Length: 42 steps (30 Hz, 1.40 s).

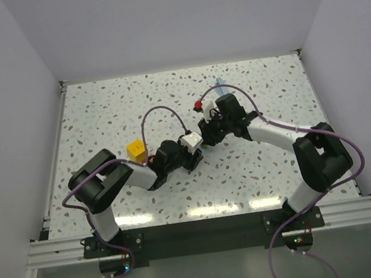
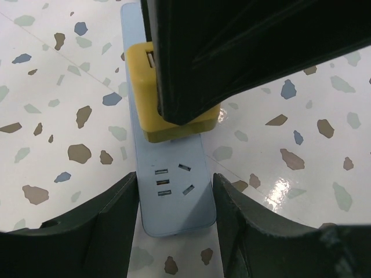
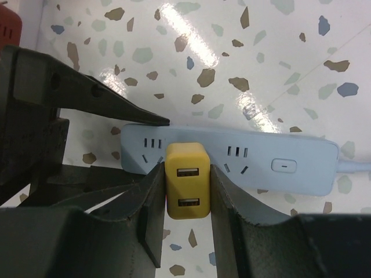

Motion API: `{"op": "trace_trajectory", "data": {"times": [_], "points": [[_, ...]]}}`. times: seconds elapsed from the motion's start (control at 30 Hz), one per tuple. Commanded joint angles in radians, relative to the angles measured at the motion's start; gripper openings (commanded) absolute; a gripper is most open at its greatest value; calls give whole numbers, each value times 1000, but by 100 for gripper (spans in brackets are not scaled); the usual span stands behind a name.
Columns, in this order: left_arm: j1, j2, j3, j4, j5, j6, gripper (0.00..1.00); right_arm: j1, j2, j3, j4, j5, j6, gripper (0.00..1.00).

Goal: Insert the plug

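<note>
A yellow plug, a cube with two USB ports on top, is held above the light blue power strip, between two of its socket groups. No prongs are visible. My right gripper is shut on the plug, one finger on each side. In the left wrist view the plug is half hidden under the right gripper's dark finger. My left gripper is shut on the near end of the strip, its fingers pressing both long edges. From above, the two grippers meet mid-table.
A yellow cube lies beside the left arm. A white block shows between the arms. A red object sits behind the right gripper. The strip's cable runs off to the right. White walls enclose the speckled table.
</note>
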Motion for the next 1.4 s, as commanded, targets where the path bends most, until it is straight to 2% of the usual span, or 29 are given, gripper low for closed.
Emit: {"op": "trace_trajectory", "data": {"times": [0.0, 0.57, 0.87, 1.07, 1.37], "points": [[-2, 9, -19, -92, 63, 30, 1, 2, 35, 21, 10, 36, -7, 0], [19, 5, -15, -101, 83, 24, 1, 16, 45, 23, 8, 88, -13, 0], [28, 6, -13, -100, 102, 19, 2, 82, 88, 17, 4, 157, -7, 0], [54, 5, -16, -100, 115, 15, 1, 90, 37, -51, 19, 194, 48, 0], [111, -29, -7, -168, 109, -14, 0, 129, 52, -123, 79, 261, 195, 0]]}}
